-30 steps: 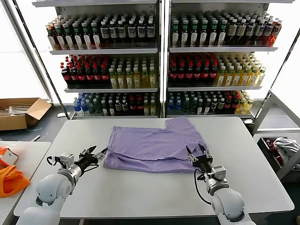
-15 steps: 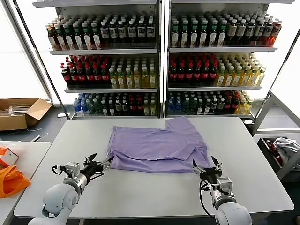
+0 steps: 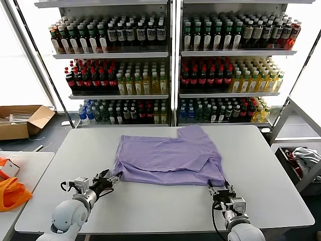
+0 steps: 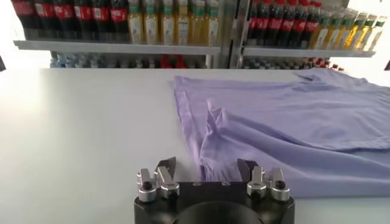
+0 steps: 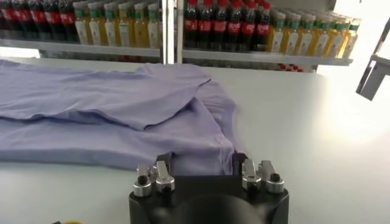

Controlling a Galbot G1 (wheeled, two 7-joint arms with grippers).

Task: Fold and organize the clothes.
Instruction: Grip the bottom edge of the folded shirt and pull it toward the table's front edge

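The lavender T-shirt lies partly folded on the white table, print hidden. My left gripper is open, low at the shirt's near left corner. In the left wrist view its fingers stand wide apart with the shirt's corner between them. My right gripper is open, low at the shirt's near right corner. In the right wrist view its fingers straddle the shirt's near hem.
Shelves of bottles stand behind the table. An orange cloth bag lies on a side table at the left. A cardboard box sits on the floor at the far left. A bin with grey-white and red cloth stands at the right.
Both grippers have drawn back toward the table's near edge and lowered. The shirt's near right corner is no longer hidden by the gripper.
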